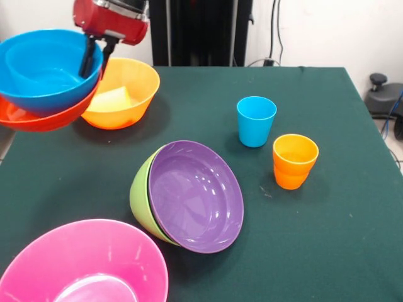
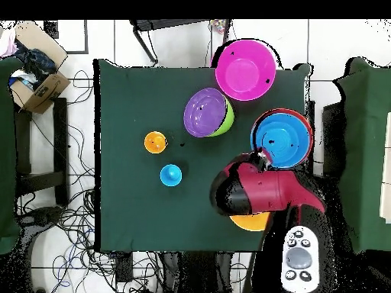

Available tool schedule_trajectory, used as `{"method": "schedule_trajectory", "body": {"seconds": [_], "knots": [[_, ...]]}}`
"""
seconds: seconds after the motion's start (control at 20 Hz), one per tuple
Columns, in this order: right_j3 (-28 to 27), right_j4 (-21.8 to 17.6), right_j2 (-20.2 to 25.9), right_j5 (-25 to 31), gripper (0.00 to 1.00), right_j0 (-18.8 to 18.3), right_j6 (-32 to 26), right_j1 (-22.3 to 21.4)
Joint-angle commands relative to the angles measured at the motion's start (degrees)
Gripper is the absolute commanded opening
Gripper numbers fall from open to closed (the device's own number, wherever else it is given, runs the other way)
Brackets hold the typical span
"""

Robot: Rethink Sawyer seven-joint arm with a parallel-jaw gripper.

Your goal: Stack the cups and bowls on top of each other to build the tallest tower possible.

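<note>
My gripper [image 1: 96,63] is shut on the right rim of a blue bowl [image 1: 44,69] that sits nested in a red-orange bowl [image 1: 38,118], held at the table's left edge. The blue bowl is empty. Beside them stands the big orange bowl [image 1: 129,88] with a yellow object [image 1: 113,99] inside. A purple bowl [image 1: 195,195] lies tilted in a green bowl [image 1: 138,192] mid-table. A pink bowl [image 1: 82,264] is at the front left. The blue cup [image 1: 256,121] and nested orange cups [image 1: 295,160] stand upright on the right. Overhead, the gripper [image 2: 263,158] is at the blue bowl's [image 2: 281,139] rim.
The dark green table [image 1: 327,239] ends just left of the held bowls. Overhead, my arm [image 2: 260,194] covers most of the orange bowl [image 2: 250,223]. A white button panel is on my arm, and a cardboard box [image 2: 34,76] stands on the far side.
</note>
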Motion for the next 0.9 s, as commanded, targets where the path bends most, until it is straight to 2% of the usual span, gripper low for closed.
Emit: {"method": "schedule_trajectory", "body": {"seconds": [0.05, 0.2, 0.4, 0.5, 0.7, 0.9], "knots": [[3.4, 4.6, -2.1, 4.4, 0.0, 3.6, 13.6, -1.2], [4.7, 5.9, -3.0, 3.6, 0.0, 4.4, 13.9, -1.0], [10.7, 5.8, -1.4, -1.5, 0.0, 1.4, 12.9, -3.4], [13.3, 5.6, -1.7, -3.9, 0.0, 0.7, 14.2, -4.3], [14.3, 6.0, -7.6, -9.7, 0.0, 5.1, 21.1, -1.2], [14.2, 6.3, -11.9, -14.2, 0.0, 9.6, 24.0, 2.3]]}}
